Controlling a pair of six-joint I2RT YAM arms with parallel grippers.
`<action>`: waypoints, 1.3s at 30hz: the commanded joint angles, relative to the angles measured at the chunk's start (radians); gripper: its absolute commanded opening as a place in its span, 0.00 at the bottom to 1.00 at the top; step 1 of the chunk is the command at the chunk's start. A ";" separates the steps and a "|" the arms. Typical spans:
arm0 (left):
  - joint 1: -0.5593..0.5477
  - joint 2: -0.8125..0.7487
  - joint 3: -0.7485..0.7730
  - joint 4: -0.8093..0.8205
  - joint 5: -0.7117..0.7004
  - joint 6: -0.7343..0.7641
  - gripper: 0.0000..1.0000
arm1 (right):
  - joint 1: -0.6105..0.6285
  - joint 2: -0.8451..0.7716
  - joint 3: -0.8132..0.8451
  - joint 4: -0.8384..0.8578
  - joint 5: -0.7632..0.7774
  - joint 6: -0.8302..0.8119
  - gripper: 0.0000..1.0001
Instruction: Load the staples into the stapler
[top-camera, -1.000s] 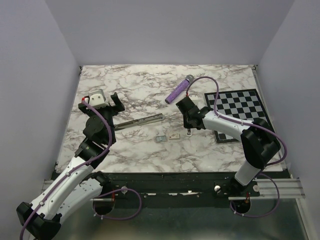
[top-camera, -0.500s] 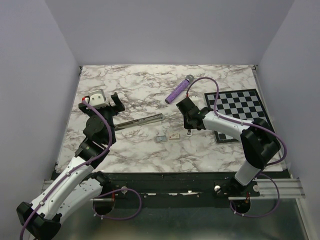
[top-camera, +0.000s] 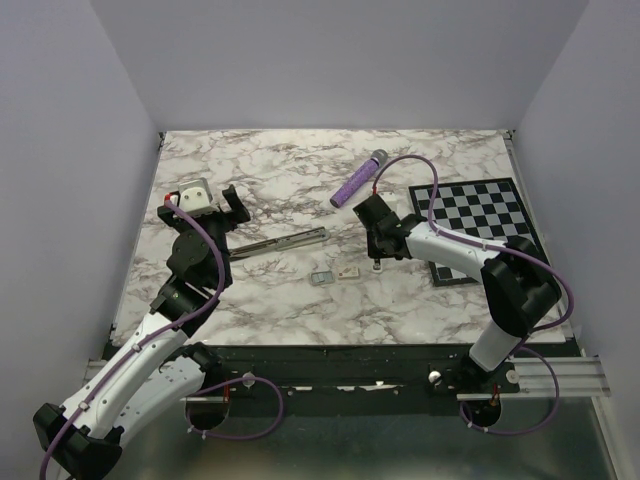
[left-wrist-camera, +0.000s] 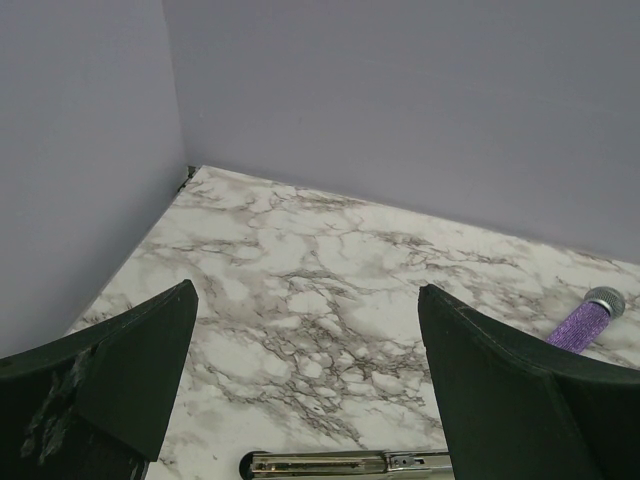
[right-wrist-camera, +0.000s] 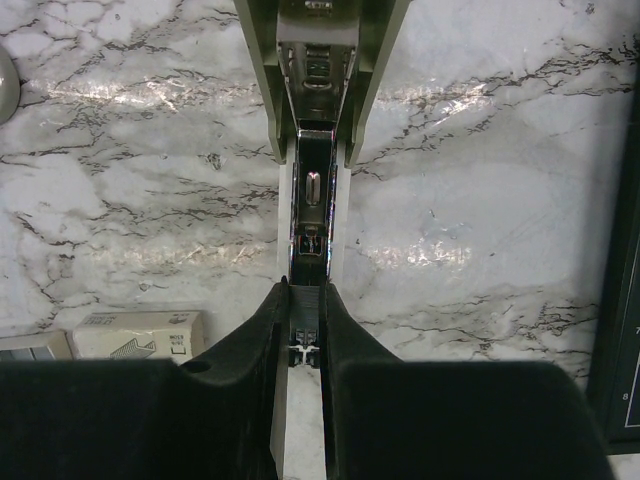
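Nothing moved: right fingers (right-wrist-camera: 245, 345) pinch staples in stapler (right-wrist-camera: 316, 120); left fingers (left-wrist-camera: 140, 370) spread.

Beige-grey stapler (right-wrist-camera: 258, 70) at the right gripper (right-wrist-camera: 303, 300), cream box (right-wrist-camera: 140, 333) just left of it, grey-veined white table (right-wrist-camera: 480, 200), black-and-white chequered board (top-camera: 480, 215).

My bench (right-wrist-camera: 480, 150) carries the stapler (right-wrist-camera: 312, 190). The staples box (right-wrist-camera: 135, 335) lies just left of it, the checkerboard (top-camera: 490, 205) to its right.
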 joint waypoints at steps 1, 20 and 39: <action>0.005 0.000 -0.004 0.000 0.016 -0.013 0.99 | -0.010 0.018 -0.019 0.019 -0.017 0.006 0.20; 0.005 0.002 -0.006 -0.002 0.019 -0.016 0.99 | -0.025 0.003 -0.008 0.005 -0.026 0.011 0.36; 0.005 0.006 -0.001 -0.008 0.056 -0.009 0.99 | -0.164 -0.031 0.227 -0.052 -0.045 -0.153 0.79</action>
